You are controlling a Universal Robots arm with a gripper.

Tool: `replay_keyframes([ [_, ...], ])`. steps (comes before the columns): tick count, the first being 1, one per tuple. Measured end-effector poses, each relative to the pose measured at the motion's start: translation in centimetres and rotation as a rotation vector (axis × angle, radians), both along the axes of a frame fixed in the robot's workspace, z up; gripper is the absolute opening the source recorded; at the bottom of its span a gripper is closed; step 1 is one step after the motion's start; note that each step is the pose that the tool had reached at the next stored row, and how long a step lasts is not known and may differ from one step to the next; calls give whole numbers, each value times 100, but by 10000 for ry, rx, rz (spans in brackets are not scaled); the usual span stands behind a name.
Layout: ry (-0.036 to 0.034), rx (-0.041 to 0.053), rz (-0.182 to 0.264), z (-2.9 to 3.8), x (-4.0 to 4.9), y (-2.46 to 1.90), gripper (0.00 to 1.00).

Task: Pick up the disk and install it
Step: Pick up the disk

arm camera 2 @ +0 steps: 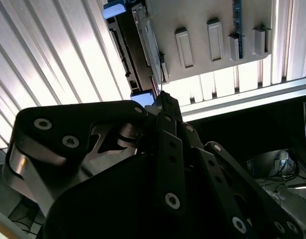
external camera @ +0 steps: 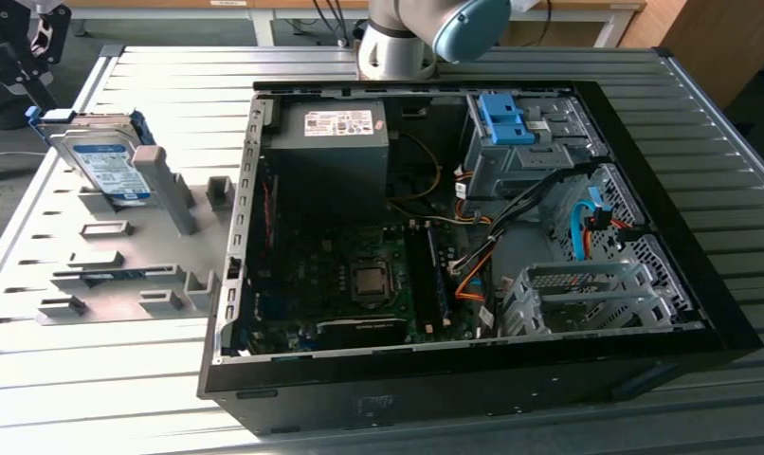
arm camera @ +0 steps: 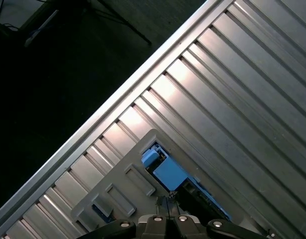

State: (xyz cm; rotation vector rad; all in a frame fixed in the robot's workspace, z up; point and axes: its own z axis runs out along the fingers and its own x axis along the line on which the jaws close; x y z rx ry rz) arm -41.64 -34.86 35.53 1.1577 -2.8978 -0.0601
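The gripper hangs at the upper corner of the disk, just beside its blue rail in both wrist views; it is shut, but not clamped on the disk. The disk is not yet installed: it stands on edge, tilted, in a grey holder on the worktop, at the exterior view's left of the open case. A hold this close to one corner would probably let the disk swing or slide, since the weight sits off to one side and the plastic rail looks smooth. A lift that does not follow the tilt could jam the lower edge against the holder's posts and drag the holder along. Farther off, the case wall stands between the disk and the inside, and a low carry could strike its rim. Inside, loose cables run just beside the drive cage and could snag a rail or block the disk from seating.
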Motion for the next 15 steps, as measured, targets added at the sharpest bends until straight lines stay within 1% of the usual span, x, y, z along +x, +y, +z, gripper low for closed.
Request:
replay_keyframes([
  [11, -1, 0, 41, 0, 0, 0, 11],
  [15, 0, 1, 375, -1, 0, 0, 11],
])
